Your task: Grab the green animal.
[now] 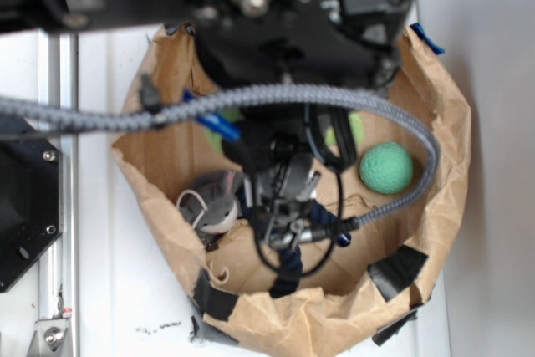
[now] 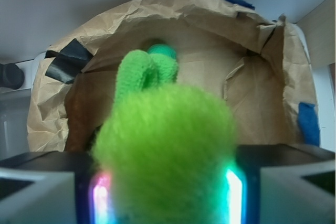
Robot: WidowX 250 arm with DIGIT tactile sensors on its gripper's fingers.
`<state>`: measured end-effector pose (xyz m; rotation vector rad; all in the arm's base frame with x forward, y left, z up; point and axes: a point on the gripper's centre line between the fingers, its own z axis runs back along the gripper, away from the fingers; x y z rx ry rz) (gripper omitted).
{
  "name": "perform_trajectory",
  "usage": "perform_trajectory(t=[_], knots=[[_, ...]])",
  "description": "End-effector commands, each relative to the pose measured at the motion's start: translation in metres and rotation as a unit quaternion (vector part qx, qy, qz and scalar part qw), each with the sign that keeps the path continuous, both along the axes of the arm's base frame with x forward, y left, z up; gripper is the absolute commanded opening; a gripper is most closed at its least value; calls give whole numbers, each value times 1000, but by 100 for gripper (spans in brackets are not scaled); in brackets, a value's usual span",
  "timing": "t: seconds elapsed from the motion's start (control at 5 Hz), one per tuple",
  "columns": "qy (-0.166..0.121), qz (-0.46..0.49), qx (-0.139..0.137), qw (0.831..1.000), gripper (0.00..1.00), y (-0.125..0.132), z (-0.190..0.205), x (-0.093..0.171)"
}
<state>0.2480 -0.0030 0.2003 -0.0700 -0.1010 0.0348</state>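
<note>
The green animal [image 2: 165, 140], a fuzzy lime-green plush, fills the middle of the wrist view. Its smoother pale green head and limbs stick up away from the camera. My gripper [image 2: 165, 195] is shut on it, with a lit pad pressed against each side of its fuzzy body. In the exterior view the arm hangs over the bag and hides the fingers. Only a small patch of the green animal [image 1: 357, 129] shows beside the arm there. I cannot tell whether it still touches the bag floor.
Everything sits inside a crumpled brown paper bag [image 1: 309, 319] patched with black and blue tape. A teal-green ball [image 1: 386, 167] lies at the right in the exterior view, its top [image 2: 163, 51] showing past the plush in the wrist view. A grey plush mouse [image 1: 213, 202] lies at the left. A grey cable [image 1: 251, 99] arcs across.
</note>
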Motion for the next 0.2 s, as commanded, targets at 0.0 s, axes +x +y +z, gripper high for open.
perform_trajectory(t=[0.0], knots=[[-33,3,13,999,0,6,14,-4]])
